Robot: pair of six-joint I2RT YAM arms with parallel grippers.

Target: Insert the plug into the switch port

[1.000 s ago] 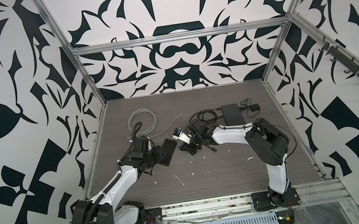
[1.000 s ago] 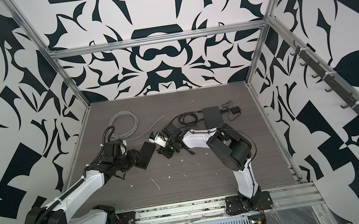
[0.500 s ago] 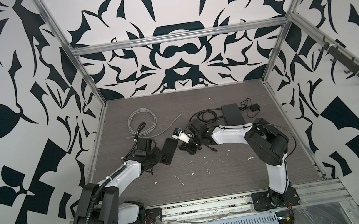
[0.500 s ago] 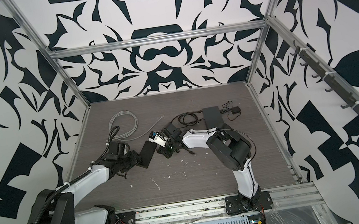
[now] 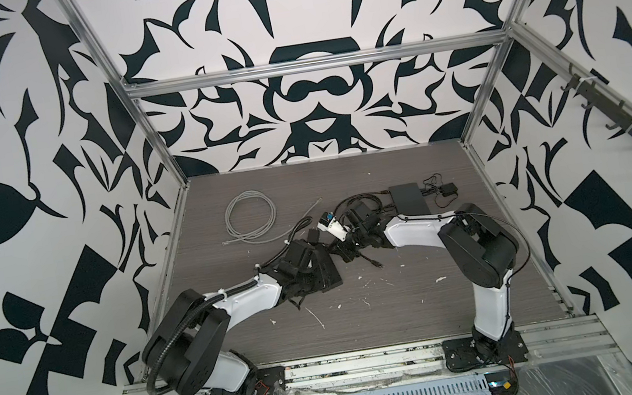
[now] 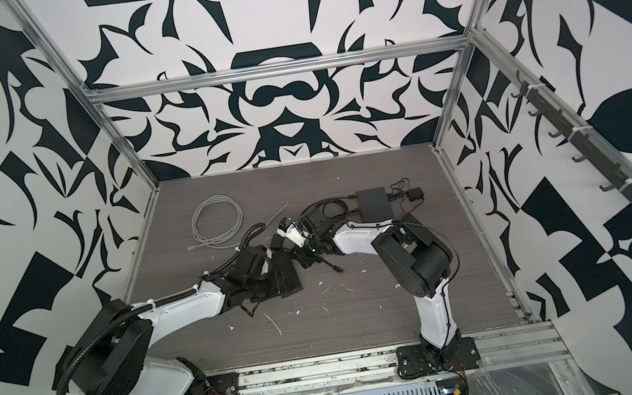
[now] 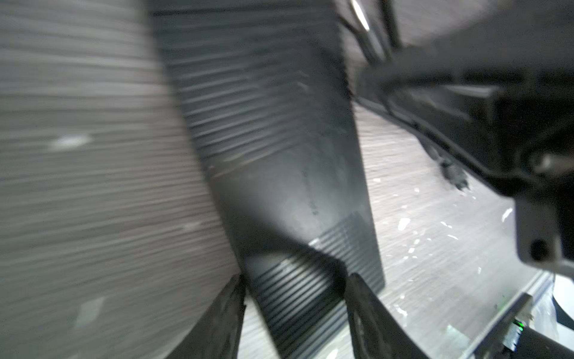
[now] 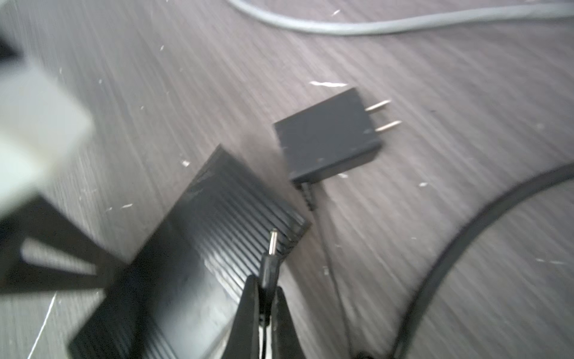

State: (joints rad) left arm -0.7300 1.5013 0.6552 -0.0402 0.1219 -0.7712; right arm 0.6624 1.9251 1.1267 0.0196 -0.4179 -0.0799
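Step in hand: presenting the plug to the switch. The right gripper is closed tight on the barrel plug. The pin projects over a corner of the ribbed black switch and is not inserted. The left gripper stands part-open astride the switch's end; grip unconfirmed. No port is visible. Next move, by judgement: locate the port, align the pin, push straight

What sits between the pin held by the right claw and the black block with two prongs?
In the right wrist view: the ribbed corner of the switch, then bare tabletop up to the adapter.
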